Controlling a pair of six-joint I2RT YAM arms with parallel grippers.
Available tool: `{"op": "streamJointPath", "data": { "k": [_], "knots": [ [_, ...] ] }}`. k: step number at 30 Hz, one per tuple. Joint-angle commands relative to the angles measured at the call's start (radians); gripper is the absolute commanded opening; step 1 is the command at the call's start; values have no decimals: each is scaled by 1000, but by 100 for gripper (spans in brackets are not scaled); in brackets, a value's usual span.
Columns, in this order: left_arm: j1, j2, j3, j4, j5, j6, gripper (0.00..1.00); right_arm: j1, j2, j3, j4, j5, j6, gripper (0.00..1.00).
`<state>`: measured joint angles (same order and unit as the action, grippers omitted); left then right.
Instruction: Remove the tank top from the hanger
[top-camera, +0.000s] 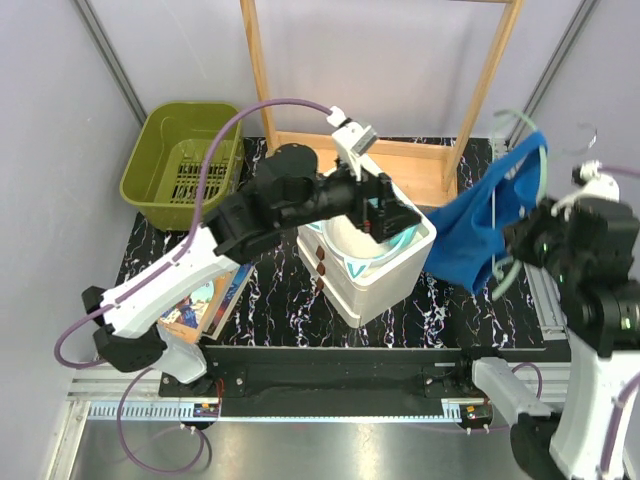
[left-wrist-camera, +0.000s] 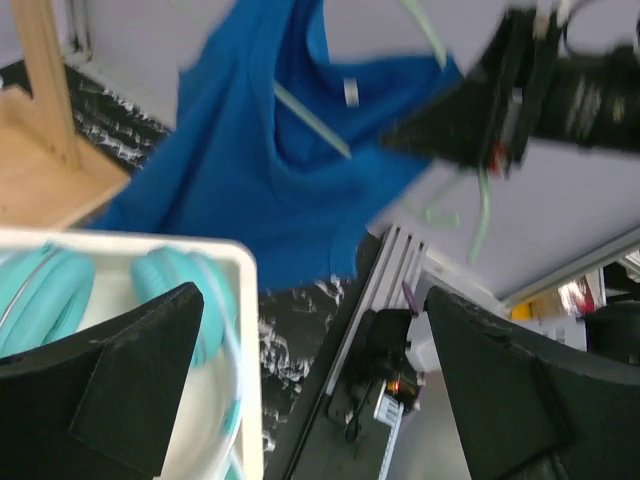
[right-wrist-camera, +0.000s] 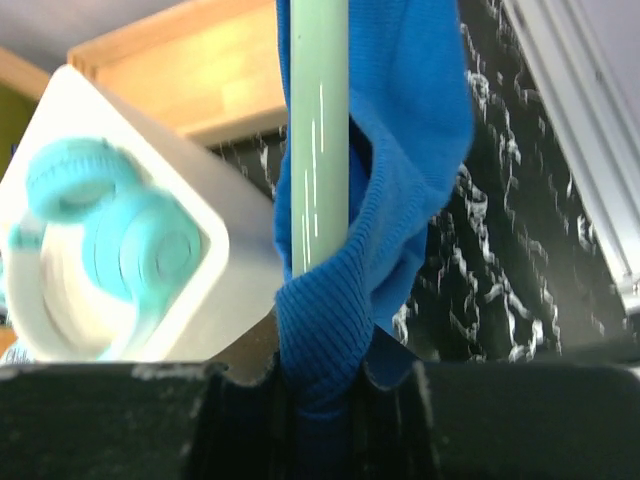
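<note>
Right wrist view: clamping hanger (right-wrist-camera: 320, 130) and bunched tank top (right-wrist-camera: 410, 90) in right gripper (right-wrist-camera: 320, 400), holding left gripper (left-wrist-camera: 315, 380) wide open nearby, not yet freeing the top.

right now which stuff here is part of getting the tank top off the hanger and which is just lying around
In the job: tank top, hanger, right gripper pinching both, left gripper open.
Just lying about: white box, turquoise headphones, green basket, wooden rack, book.
</note>
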<state>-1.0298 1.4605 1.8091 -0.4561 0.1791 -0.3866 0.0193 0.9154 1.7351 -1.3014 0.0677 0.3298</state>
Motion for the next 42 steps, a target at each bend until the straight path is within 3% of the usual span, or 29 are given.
{"op": "streamJointPath", "data": {
  "k": [1,6,9,16,20,25,28,29,32,33,35,36,39,42],
  "knots": [
    [-19,154,132,243,-76,-9,97,-1,-113,3,-61,-125,26,0],
    [-44,360,407,244,-23,37,92,1,-216,-23,-101,-256,29,0],
    [-55,445,478,255,0,61,87,1,-257,-37,-124,-299,48,0],
    [-78,448,432,289,-15,121,83,-2,-276,-26,-173,-319,58,0],
    [-96,439,378,321,-6,129,92,1,-276,-26,-179,-328,66,0],
    [-107,471,397,333,-15,124,94,-1,-265,-6,-185,-338,69,0],
    [-107,488,420,324,-78,123,74,1,-268,4,-200,-347,71,0],
    [-107,497,427,324,-92,124,61,-1,-271,4,-213,-347,69,0],
    [-107,533,487,332,-150,121,46,-1,-296,-3,-246,-339,71,0],
    [-105,544,502,336,-155,120,34,-1,-300,-2,-254,-339,72,0],
    [-105,573,538,352,-147,109,26,1,-306,4,-268,-341,77,0],
    [-105,578,544,358,-147,100,14,-1,-308,7,-274,-347,77,0],
    [-107,590,556,373,-173,77,0,1,-320,9,-291,-342,80,0],
    [-107,577,559,382,-234,74,0,1,-345,-3,-315,-329,81,0]
  ]
}}
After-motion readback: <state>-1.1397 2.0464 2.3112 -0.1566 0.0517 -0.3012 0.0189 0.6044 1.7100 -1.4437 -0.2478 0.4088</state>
